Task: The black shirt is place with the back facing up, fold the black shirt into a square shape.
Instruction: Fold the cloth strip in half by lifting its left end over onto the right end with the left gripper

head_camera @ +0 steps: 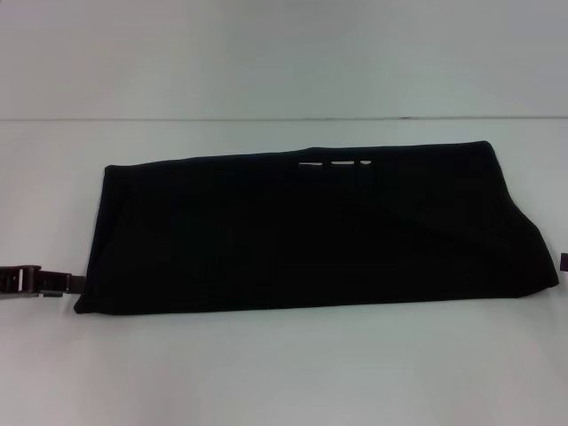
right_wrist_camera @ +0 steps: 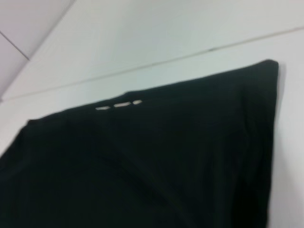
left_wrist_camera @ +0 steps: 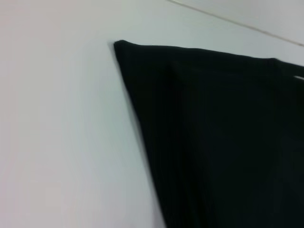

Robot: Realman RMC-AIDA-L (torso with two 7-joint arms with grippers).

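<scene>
The black shirt point(head_camera: 311, 231) lies flat on the white table, folded into a long band that runs from left to right. A few white marks point(head_camera: 333, 164) show at its far edge. My left gripper point(head_camera: 69, 284) sits low at the table's left side, right beside the shirt's near left corner. Only a dark sliver of my right gripper point(head_camera: 564, 261) shows at the right edge, next to the shirt's right end. The left wrist view shows one corner of the shirt point(left_wrist_camera: 213, 133). In the right wrist view the shirt point(right_wrist_camera: 142, 166) appears with the white marks point(right_wrist_camera: 118, 105).
The white table point(head_camera: 284, 373) extends in front of the shirt and behind it up to a seam line point(head_camera: 266, 119), with more white surface beyond.
</scene>
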